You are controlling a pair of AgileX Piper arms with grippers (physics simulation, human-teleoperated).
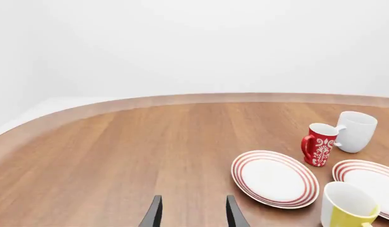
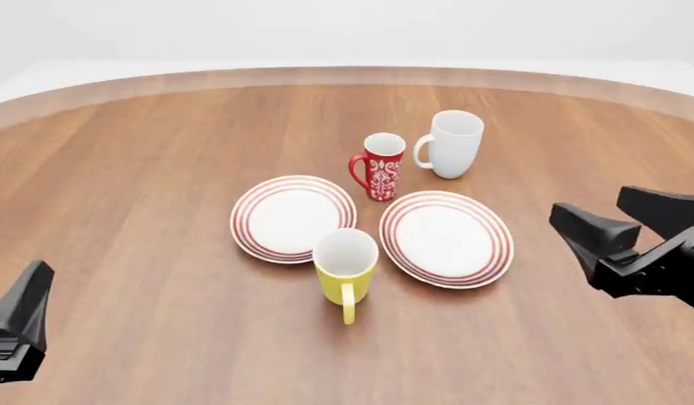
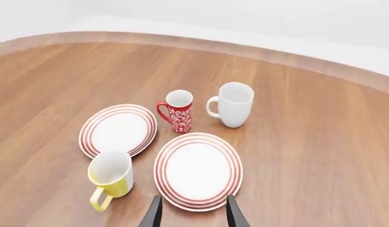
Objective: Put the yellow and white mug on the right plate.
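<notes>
We see a broad wooden table (image 2: 133, 219) with a warm brown grain running away from the arms and a paler, rounded edge band curving across the far side. Beyond that edge the room is plain white, with no visible features.

We take the right plate (image 2: 446, 238) as our landmark; it lies flat and bare, its red rings circling the rim. The yellow and white mug (image 2: 346, 263) stands upright on the wood just beside that plate, on its left and a little nearer the arms, with its handle pointing toward the arms. It is not on either plate, though in the front view its rim overlaps the near edge of the left plate (image 2: 293, 218), which lies close beside the right plate. Beyond the right plate, the red patterned mug (image 2: 379, 165) stands near the gap between the two plates, and the white mug (image 2: 453, 143) stands farther back still, just beside the red one.

Our right gripper (image 2: 616, 221) hovers to the right of the right plate, its fingers spread apart and holding nothing. Our left gripper (image 1: 192, 215) is well away to the left of the plates, fingers likewise parted and empty.
</notes>
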